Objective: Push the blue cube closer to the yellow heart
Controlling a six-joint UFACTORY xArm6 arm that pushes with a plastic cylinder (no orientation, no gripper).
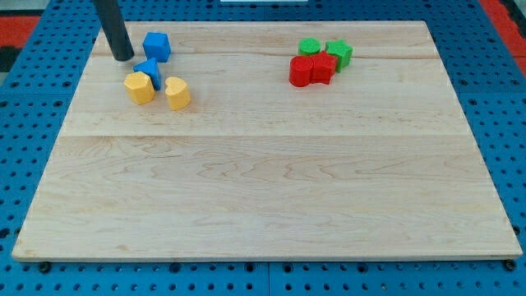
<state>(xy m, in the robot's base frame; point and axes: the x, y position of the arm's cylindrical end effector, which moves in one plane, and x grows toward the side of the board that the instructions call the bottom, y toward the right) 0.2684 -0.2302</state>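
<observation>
Our tip (123, 57): a bare dark rod end with no jaws, holding nothing, resting on the wooden board (263, 205) near the view's top left.
Blue cube (156, 46): just right of our tip, apart from it.
Second blue block (149, 71): just below-right of our tip.
Yellow heart (177, 93): below-right, beyond that block.
Other yellow block (139, 87): directly below our tip.
Red blocks (311, 70) and green blocks (325, 52): clustered far right.

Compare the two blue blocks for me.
The blue cube sits nearer the view's top, standing right up against the other blue block; the other blue block is wedged against the yellow hexagon. The cube shows square faces; the other looks angular, shape unclear. My tip is left of both. Both share one blue.
</observation>
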